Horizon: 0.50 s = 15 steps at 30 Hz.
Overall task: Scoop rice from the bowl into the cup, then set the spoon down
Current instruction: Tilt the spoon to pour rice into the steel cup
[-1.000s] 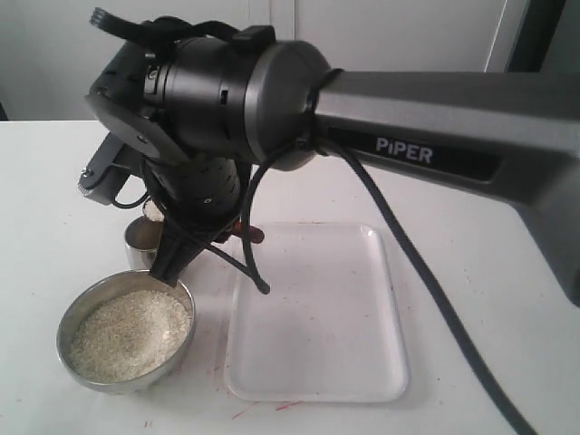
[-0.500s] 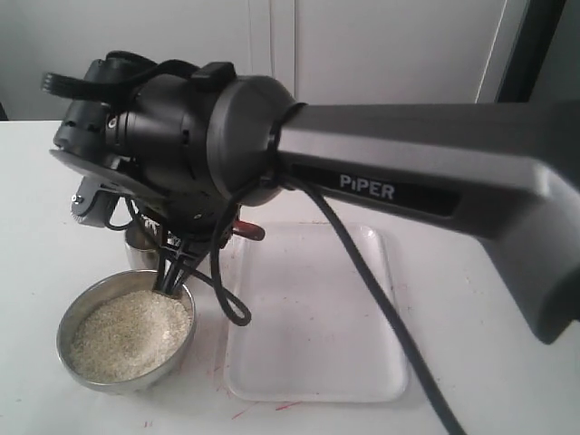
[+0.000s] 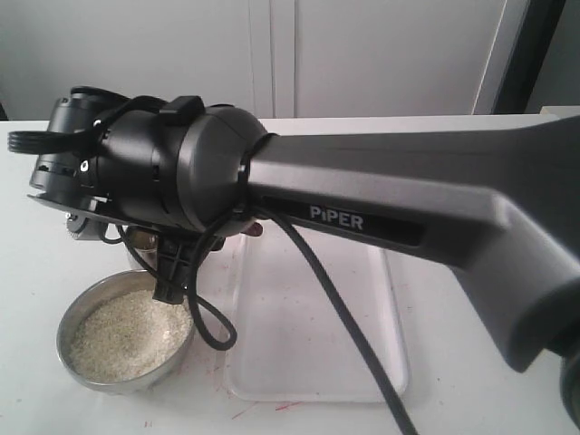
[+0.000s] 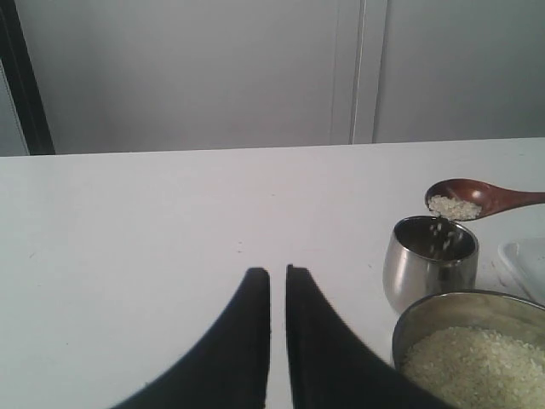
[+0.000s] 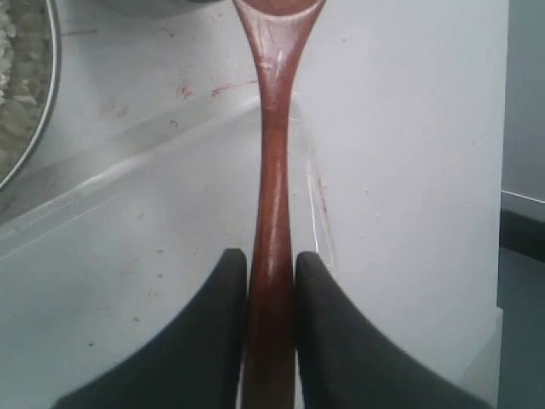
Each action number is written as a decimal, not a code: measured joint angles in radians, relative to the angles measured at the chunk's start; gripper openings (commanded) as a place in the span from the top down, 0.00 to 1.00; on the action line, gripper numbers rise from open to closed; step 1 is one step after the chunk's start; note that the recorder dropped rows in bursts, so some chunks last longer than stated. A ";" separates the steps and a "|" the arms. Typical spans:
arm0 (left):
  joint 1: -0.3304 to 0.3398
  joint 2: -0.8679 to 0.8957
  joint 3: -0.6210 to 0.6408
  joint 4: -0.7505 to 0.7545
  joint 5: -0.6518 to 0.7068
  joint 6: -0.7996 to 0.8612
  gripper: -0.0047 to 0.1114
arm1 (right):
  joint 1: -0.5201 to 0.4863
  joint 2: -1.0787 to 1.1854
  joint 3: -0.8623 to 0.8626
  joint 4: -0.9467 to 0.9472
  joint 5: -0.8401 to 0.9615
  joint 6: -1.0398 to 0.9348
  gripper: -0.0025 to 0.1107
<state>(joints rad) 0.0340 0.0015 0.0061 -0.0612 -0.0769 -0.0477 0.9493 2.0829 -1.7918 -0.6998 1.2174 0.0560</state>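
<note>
Over the cup: head of the spoon (image 4: pixel 467 194), tilted, with a small heap of rice (image 4: pixel 453 207) on it; loose grains in the air between its lower edge and the mouth of the cup (image 4: pixel 430 266).
Spoon handle: long, slim, reddish-brown; clamped between the two dark fingers (image 5: pixel 223 298) of the right gripper (image 5: pixel 271 260); passes over the tray's raised rim.
Cup: upright on the white table (image 4: pixel 170 221), just beside the bowl; touching or not, cannot tell.
Bowl (image 3: pixel 63 331): wide, steel, well filled with rice; thin rim free on the near and left sides in the exterior view, its far side crossed by a dark fitting under the arm.
Tray (image 3: pixel 317 358): clear plastic, shallow, rounded corners; just right of the bowl in the exterior view, with a narrow strip of table between them; floor flecked with faint red marks.
Right arm (image 3: pixel 381 199): stretched in from the right of the exterior view, above the tray; bulky wrist hiding the cup there; black cable (image 3: pixel 217 335) looped down beside the bowl's right edge.
Left gripper (image 4: pixel 278 273): high over the table, fingers drawn nearly together with only a thin slit between, nothing in them; well apart from cup and bowl.
Open room: broad white tabletop around the left gripper, running back to the table's far edge below a grey wall.
</note>
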 measured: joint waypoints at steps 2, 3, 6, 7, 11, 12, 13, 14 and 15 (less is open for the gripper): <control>0.000 0.000 0.000 0.000 0.000 0.000 0.84 | 0.006 0.000 0.000 -0.013 0.000 0.002 0.98; 0.000 0.000 0.000 0.000 0.000 0.000 0.84 | 0.009 0.000 0.000 -0.017 0.000 0.002 0.98; 0.000 0.000 0.000 0.000 0.000 0.000 0.84 | 0.020 0.004 0.000 -0.042 0.000 0.004 0.98; 0.000 0.000 0.000 0.000 0.000 0.000 0.84 | 0.022 0.006 0.000 -0.045 0.000 0.004 0.98; 0.000 0.000 0.000 0.000 0.000 0.000 0.84 | 0.026 0.013 0.000 -0.057 0.000 0.004 0.98; 0.000 0.000 0.000 0.000 0.000 0.000 0.84 | 0.026 0.014 0.000 -0.056 0.000 0.004 0.98; 0.000 0.000 0.000 0.000 0.000 0.000 0.84 | 0.026 0.017 0.000 -0.060 0.000 0.004 0.98; 0.000 0.000 0.000 0.000 0.000 0.000 0.84 | 0.026 0.019 0.000 -0.062 0.000 0.004 0.98; 0.000 0.000 0.000 0.000 0.000 0.000 0.84 | 0.026 0.019 0.000 -0.064 0.000 0.004 0.98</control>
<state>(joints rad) 0.0340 0.0015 0.0061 -0.0612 -0.0769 -0.0477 0.9753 2.1019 -1.7918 -0.7637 1.2173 0.0602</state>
